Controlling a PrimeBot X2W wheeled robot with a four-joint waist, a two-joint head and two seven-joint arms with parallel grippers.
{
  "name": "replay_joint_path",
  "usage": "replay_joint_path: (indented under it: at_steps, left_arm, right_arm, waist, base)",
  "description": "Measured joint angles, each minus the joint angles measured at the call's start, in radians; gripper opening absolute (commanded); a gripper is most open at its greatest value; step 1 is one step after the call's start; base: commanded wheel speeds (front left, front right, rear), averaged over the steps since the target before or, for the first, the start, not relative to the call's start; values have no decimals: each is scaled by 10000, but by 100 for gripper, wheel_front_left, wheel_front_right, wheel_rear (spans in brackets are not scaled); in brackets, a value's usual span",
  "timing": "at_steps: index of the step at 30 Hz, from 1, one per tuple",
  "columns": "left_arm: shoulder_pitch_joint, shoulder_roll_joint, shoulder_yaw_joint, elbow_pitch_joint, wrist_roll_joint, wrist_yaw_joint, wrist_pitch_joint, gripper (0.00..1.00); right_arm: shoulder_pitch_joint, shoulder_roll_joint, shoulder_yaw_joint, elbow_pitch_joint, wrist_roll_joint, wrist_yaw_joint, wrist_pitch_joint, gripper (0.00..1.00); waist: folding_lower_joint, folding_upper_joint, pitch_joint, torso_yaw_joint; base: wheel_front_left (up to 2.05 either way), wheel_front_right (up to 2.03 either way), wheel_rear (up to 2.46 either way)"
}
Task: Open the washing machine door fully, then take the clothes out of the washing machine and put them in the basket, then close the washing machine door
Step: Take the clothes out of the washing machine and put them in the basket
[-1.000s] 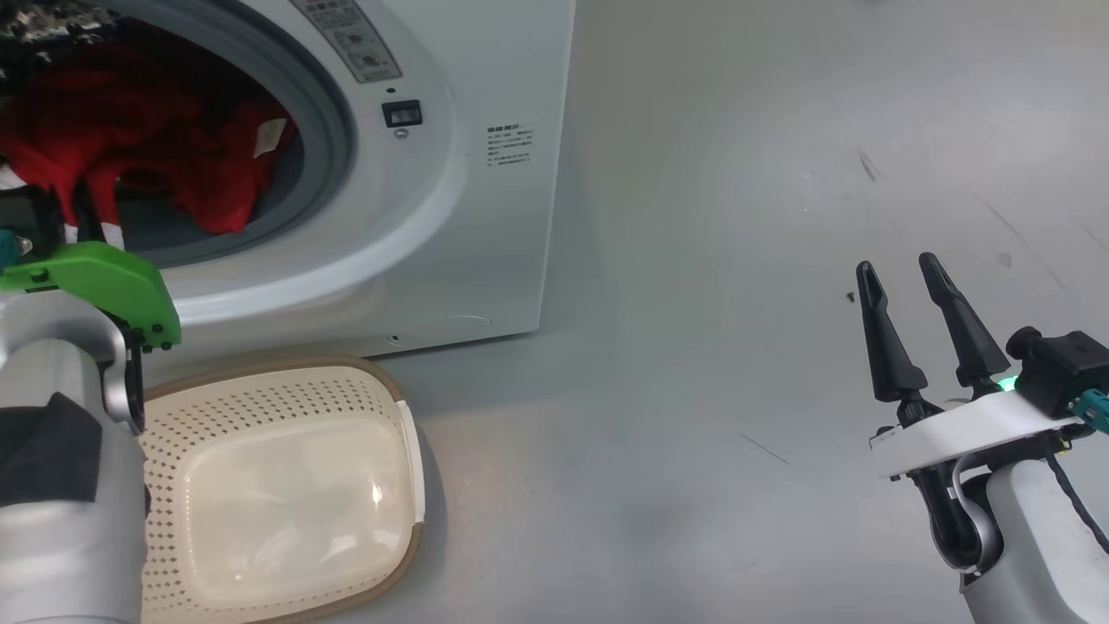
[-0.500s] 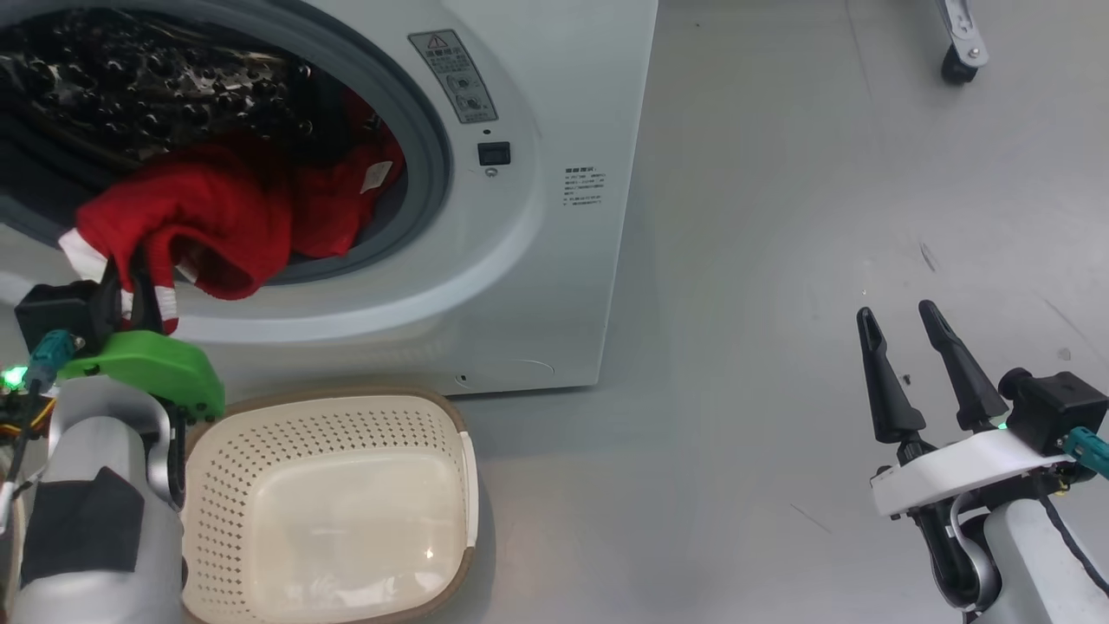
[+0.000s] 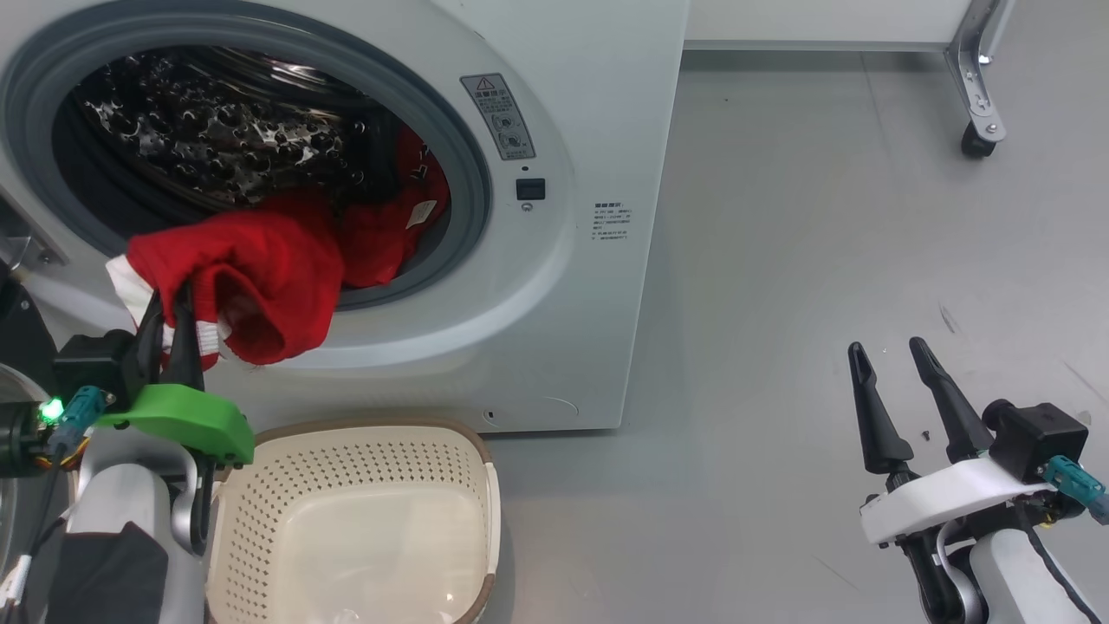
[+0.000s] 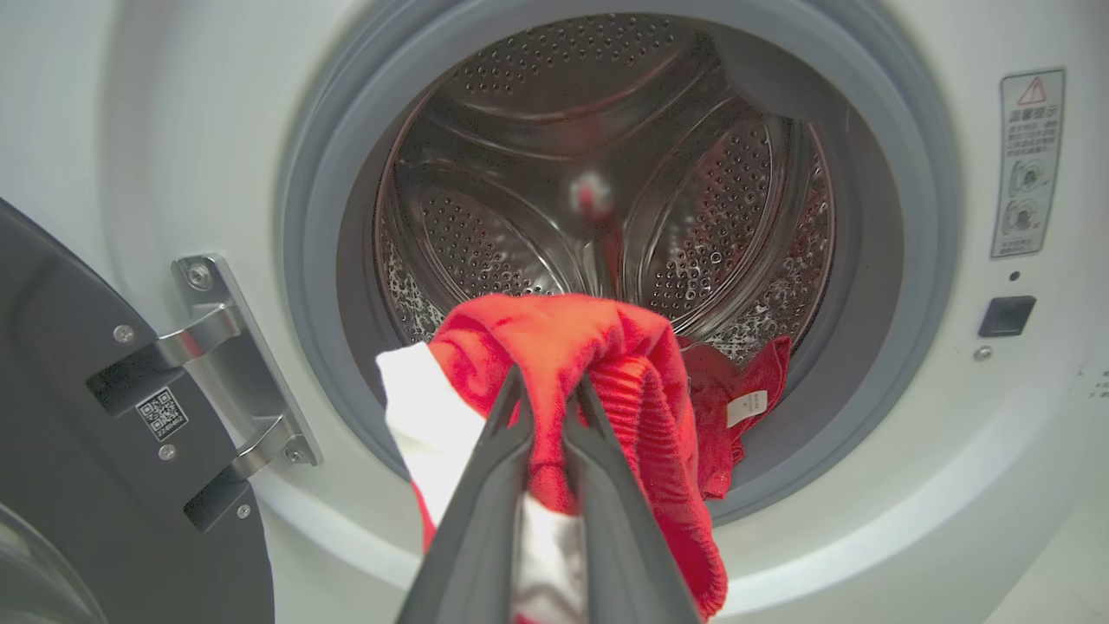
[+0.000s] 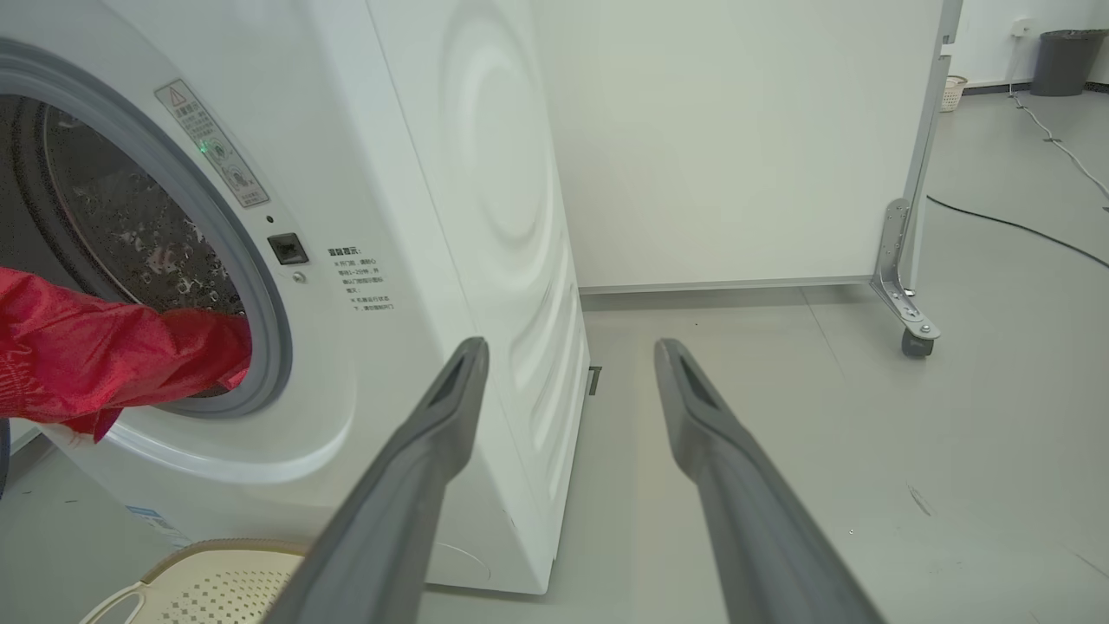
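The white washing machine (image 3: 589, 113) stands with its door (image 4: 78, 451) swung open to the left, hinge showing. Red clothes (image 3: 260, 277) with white trim hang out over the grey gasket, and part still lies in the steel drum (image 4: 606, 173). My left gripper (image 3: 169, 299) is shut on the red clothes (image 4: 554, 364) just outside the opening, above the cream basket (image 3: 364, 520) on the floor below. My right gripper (image 3: 884, 351) stands open over bare floor at the right, well away from the machine, with nothing between its fingers (image 5: 433, 433).
A white wall panel on a metal leg with a caster (image 3: 977, 143) stands behind the machine at the right. A black cable (image 5: 1014, 227) runs over the grey floor there. The basket's rim (image 5: 208, 555) sits close under the machine's front.
The head camera has tilted up, so the whole picture shifted down. My left gripper has drawn the red clothes further out of the drum, over the gasket. The right gripper has moved only a little.
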Motion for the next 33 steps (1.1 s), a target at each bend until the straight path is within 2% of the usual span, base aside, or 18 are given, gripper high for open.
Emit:
replay_joint_path:
  at_steps: [11,26,33]
  left_arm:
    - [512,-171,-102,-2940,-69,-121,-15,0]
    - [1531,-272,-196,-4403,-130,-209,-31,0]
    - [2363,-328,-546,-3503,-320,-288,-29,0]
  right_arm:
    - [81,100,-2,-46,-4,0,0,100]
    - [81,121,-98,-146,-15,0,0,100]
    - [81,119,-127,-180,-27,0,0,100]
  waist:
    - [0,0,-168,74]
    - [0,0,23,77]
    - [0,0,153,74]
  base:
    - [0,0,0]
    - [0,0,0]
    - [0,0,0]
